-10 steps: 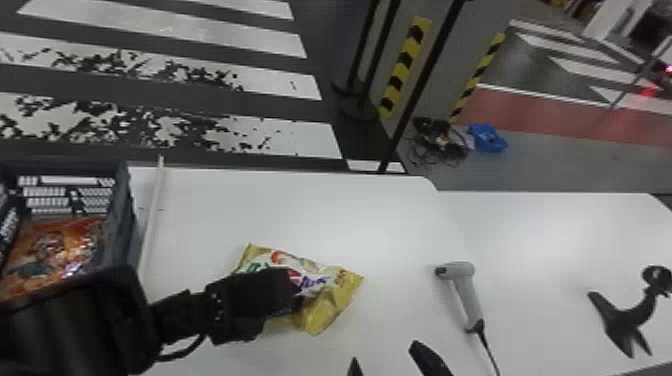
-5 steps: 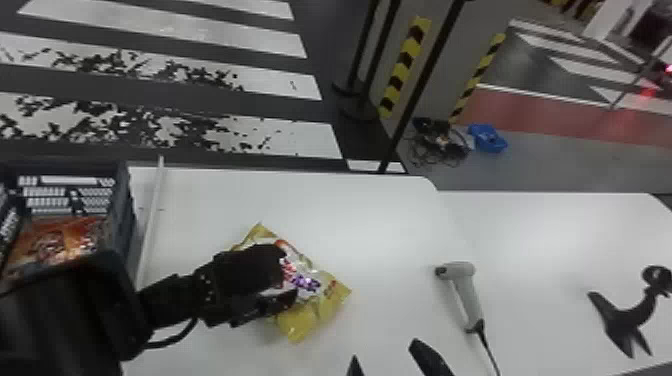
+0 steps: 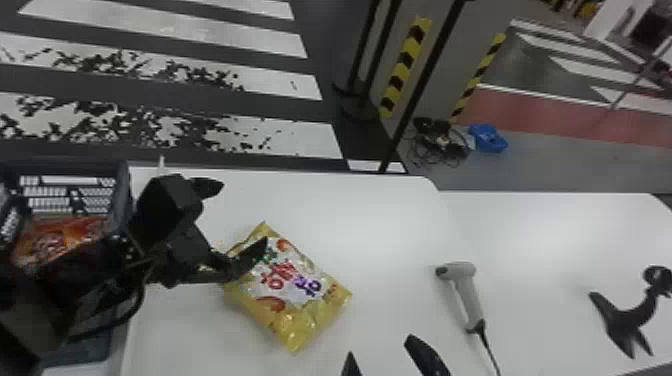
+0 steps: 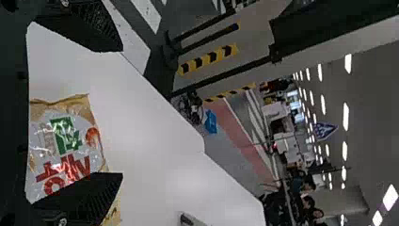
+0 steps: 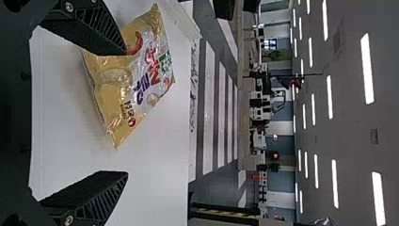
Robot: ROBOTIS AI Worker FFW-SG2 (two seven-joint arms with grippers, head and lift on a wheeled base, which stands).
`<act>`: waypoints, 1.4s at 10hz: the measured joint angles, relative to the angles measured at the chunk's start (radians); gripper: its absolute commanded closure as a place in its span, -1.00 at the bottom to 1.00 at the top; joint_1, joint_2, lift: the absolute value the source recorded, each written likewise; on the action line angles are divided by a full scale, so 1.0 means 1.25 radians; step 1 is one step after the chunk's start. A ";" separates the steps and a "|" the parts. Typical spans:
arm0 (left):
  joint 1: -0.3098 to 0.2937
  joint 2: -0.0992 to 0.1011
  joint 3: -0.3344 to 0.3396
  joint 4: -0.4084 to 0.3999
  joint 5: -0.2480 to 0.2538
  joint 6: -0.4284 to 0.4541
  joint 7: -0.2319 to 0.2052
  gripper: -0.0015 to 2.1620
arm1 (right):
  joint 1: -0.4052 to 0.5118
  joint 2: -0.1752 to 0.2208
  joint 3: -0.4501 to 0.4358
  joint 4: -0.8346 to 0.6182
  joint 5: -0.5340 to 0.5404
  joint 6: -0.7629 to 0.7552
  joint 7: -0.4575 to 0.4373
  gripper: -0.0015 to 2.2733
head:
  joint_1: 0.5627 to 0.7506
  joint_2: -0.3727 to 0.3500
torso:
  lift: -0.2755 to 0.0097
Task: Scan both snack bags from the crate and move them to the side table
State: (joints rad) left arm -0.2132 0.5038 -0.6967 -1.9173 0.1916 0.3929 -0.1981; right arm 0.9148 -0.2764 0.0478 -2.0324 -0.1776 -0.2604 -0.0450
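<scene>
Left gripper: one, black, at left of the head view; pincer parted, one finger over the upper-left edge of the yellow snack bag, contact uncertain.

Right gripper: one, black, at the bottom edge, right of centre; pincer spread, nothing between the tips.

Snack bag, yellow: one, lying flat and slantwise on the white table, lower centre-left of frame.

Snack bag, orange: seemingly one, partly hidden, inside the dark crate at far left.

Scanner: grey, corded, lying lower right of centre.

Stand: black, lower right of frame.
</scene>
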 measured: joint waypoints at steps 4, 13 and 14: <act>0.215 -0.021 0.260 -0.108 0.045 -0.008 0.005 -0.97 | -0.033 -0.013 0.000 0.011 -0.006 -0.006 0.005 -0.93 | 0.41 -0.62 | 0.26; 0.606 -0.113 0.567 -0.270 0.081 -0.008 0.000 -0.96 | -0.105 -0.054 -0.017 0.009 -0.012 0.054 0.166 -0.93 | 0.41 -0.05 | 0.26; 0.624 -0.123 0.579 -0.272 0.081 -0.008 0.000 -0.96 | -0.111 -0.061 -0.007 0.012 0.020 0.062 0.170 -0.93 | 0.41 0.02 | 0.26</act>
State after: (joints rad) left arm 0.5671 0.3506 0.0270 -2.2567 0.2934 0.3828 -0.1978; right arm 0.7764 -0.3526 0.0396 -2.0174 -0.1520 -0.1826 0.1678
